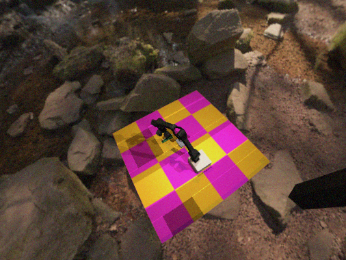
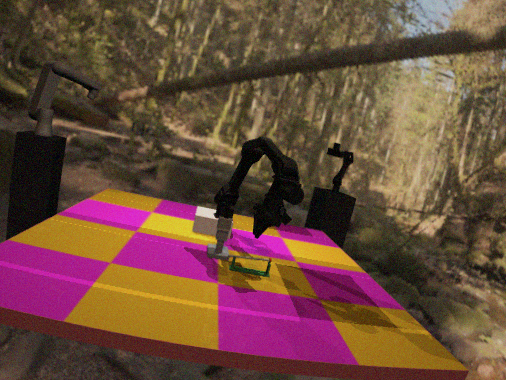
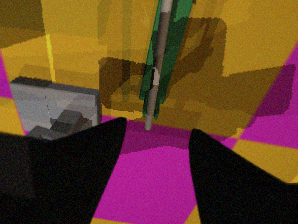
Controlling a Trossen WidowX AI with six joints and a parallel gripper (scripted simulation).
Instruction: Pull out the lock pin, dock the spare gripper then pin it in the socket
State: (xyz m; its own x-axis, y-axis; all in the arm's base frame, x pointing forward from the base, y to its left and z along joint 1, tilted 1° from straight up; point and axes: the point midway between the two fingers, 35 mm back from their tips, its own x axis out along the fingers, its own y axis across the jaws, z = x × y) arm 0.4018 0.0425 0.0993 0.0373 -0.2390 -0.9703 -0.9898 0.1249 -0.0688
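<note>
My gripper is partly open, with nothing between its fingers. It hangs above a low green frame. A thin grey rod, which looks like the lock pin, lies along the top of this frame. In the wrist view its near end shows between and beyond the fingertips, not gripped. A grey base plate lies beside the frame, with a grey upright part on it in the exterior view. I cannot tell the socket and the spare gripper apart.
My arm's white base block stands behind the grey upright. The checkered table is magenta and orange, with shadows by the green frame. Dark pedestals with other arms stand beyond the table.
</note>
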